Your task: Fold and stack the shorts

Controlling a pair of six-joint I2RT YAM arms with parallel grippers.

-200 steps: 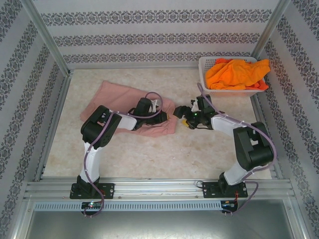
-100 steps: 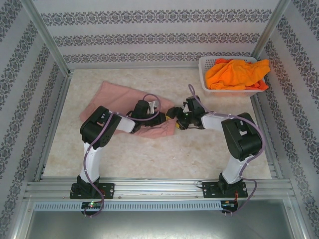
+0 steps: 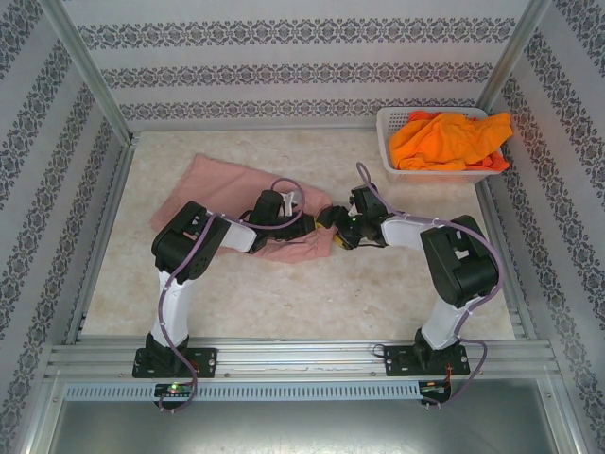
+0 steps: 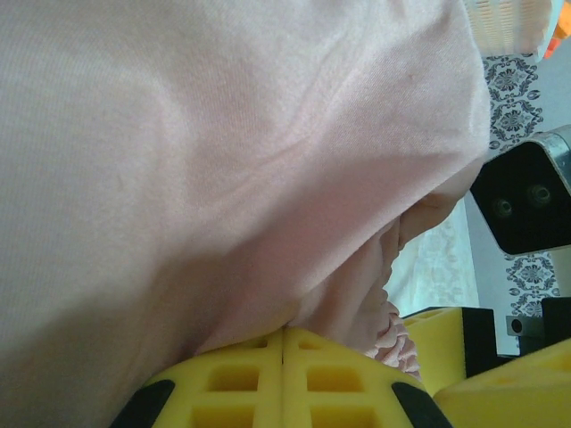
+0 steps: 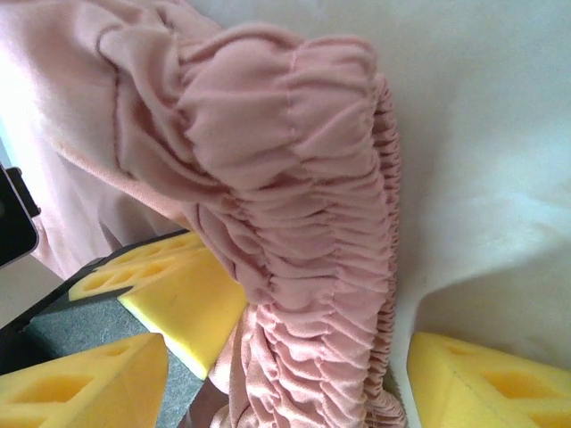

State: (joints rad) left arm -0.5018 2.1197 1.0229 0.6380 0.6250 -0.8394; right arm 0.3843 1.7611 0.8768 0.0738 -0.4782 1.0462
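Overhead, pink shorts (image 3: 222, 184) lie spread; up close, waistband (image 5: 303, 205) gathers

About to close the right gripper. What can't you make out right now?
- Top view: where the left gripper pinches the pink shorts; both wrists cover it.
- Right wrist view: whether the right gripper touches the waistband; the bottom edge cuts it off.
- Top view: how many shorts the basket holds; the orange cloth is heaped.

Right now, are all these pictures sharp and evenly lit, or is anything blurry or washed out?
Top view: sharp, evenly lit, soft shadows only. Left wrist view: the pink shorts sit so close they look smooth, slightly soft. Right wrist view: their gathers are crisp, but the upper right is bleached nearly white.
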